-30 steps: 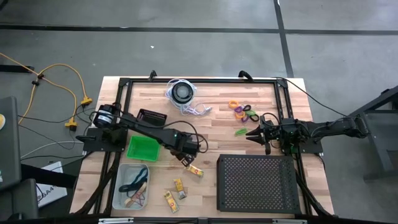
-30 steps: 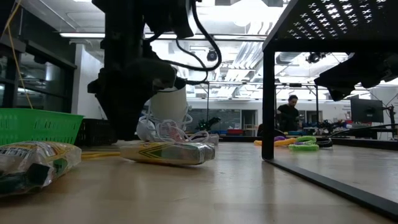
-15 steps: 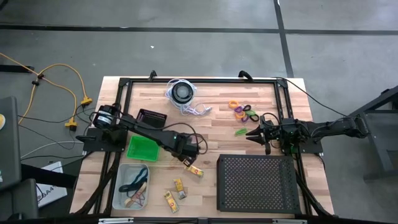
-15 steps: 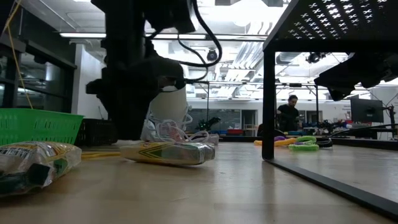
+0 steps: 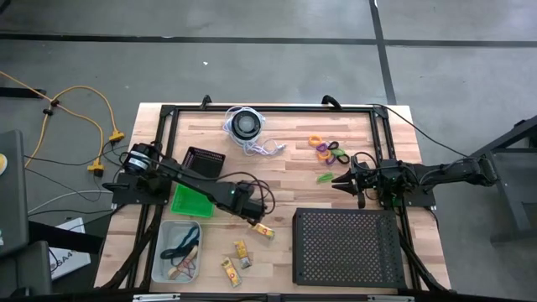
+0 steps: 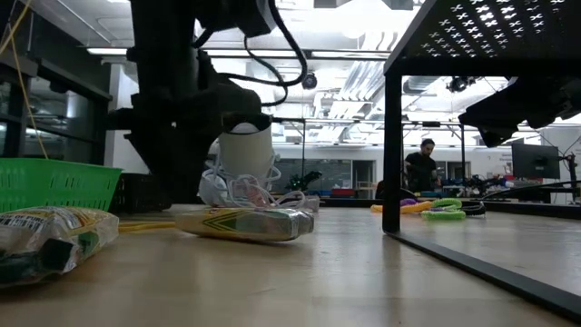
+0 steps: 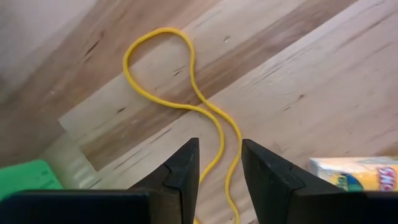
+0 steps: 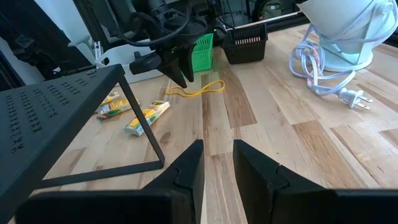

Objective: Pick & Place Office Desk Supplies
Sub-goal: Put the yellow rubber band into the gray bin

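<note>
Rubber band [image 7: 186,93], the yellow one, lies flat on the wooden tabletop [image 5: 285,180] near its middle, bent into a long loop with a twist in it. The left gripper [image 7: 219,163] hangs just over one end of the band. Its two dark fingers [image 7: 180,171] are a little apart, with both strands of the band running between them, and they are not squeezing it. In the right wrist view this gripper points down at the band next to a green basket [image 8: 202,53].

A yellow packet [image 5: 263,229] lies close to the left gripper, toward the front edge. Two more yellow packets [image 5: 236,257] lie nearer the front edge. A clear bin [image 5: 177,251] at the front left corner has dark and brown bands inside. A small black basket [image 5: 205,158] sits beside the green one, toward the back.

Little rings [image 5: 329,149] in orange, purple, green and black lie in a bunch near the back right of the tabletop. The right gripper [image 5: 338,180] waits near them by the right edge. Its fingers [image 8: 186,165] are a little apart and hold nothing.

A big black tray with holes [image 5: 346,245] stands at the front right. A round white appliance with a white cord [image 5: 246,126] sits by the back edge.
</note>
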Controlling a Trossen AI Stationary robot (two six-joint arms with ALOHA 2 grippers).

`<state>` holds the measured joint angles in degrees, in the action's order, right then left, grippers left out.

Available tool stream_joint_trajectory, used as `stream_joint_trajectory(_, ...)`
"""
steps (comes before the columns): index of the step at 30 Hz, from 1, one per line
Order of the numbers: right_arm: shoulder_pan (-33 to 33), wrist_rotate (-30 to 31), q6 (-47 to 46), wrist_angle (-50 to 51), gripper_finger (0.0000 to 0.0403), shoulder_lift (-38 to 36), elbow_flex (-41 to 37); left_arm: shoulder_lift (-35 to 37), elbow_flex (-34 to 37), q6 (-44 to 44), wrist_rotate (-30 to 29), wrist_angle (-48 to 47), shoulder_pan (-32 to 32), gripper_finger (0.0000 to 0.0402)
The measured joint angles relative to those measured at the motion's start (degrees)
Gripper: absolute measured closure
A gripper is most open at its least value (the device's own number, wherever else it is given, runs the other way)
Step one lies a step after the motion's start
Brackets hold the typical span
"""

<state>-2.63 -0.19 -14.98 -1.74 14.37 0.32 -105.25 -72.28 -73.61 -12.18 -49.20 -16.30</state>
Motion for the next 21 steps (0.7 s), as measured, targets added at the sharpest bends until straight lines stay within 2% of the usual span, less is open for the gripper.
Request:
stream_joint_trajectory(9, 0.00, 0.00, 0.00, 0.00, 0.0330, 0.00, 0.00, 0.04, 1.35, -2.46, -0.27, 2.16, -0.02, 0.0289)
stream_joint_trajectory(12, 0.02, 0.00, 0.00, 0.00, 0.0330, 0.00, -0.02, 0.56, 1.58, -3.80, -2.02, 2.13, -0.80, 0.0289)
stream_joint_trajectory(21, 0.02, -0.02, 0.00, 0.11, 0.0330, 0.00, -0.02, 2.84, 6.20, -7.22, -2.33, 5.99, -2.39, 0.0289)
